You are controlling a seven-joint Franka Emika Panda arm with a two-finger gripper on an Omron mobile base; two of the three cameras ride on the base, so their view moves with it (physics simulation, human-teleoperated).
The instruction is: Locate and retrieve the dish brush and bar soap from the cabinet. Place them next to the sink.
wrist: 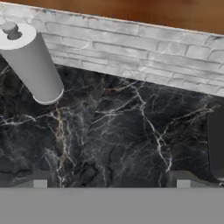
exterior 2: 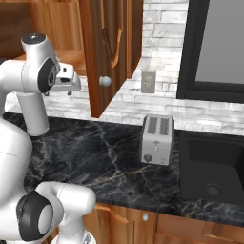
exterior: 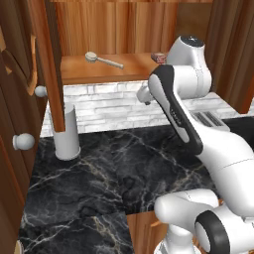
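Black marble counter (exterior: pixel 114 168) is running under a white brick backsplash (exterior: pixel 109 106), and both are showing clearly from the base cameras. Reddish-brown cabinet (exterior: pixel 99 30) is hanging open above it, its doors (exterior: pixel 15 99) carrying round pale knobs (exterior: pixel 23 141). On the shelf inside, the dish brush (exterior: pixel 102 59) is lying flat toward 9 o'clock from the arm's upper housing, head at the left, handle pointing right. The bar soap (exterior: pixel 158 57) is sitting on the same shelf at 3 o'clock from the brush, well apart from it, partly hidden behind the arm. A white paper towel roll (exterior: pixel 66 134) is standing upright on the counter at 7 o'clock from the brush. In the right base view, a silver toaster (exterior 2: pixel 157 139) is standing just beside the dark sink (exterior 2: pixel 212 167), which is lying at its 3 o'clock. The claw (wrist: pixel 111 186) is pointing down at bare marble, fingertips (wrist: pixel 40 183) spread wide and gripping nothing.
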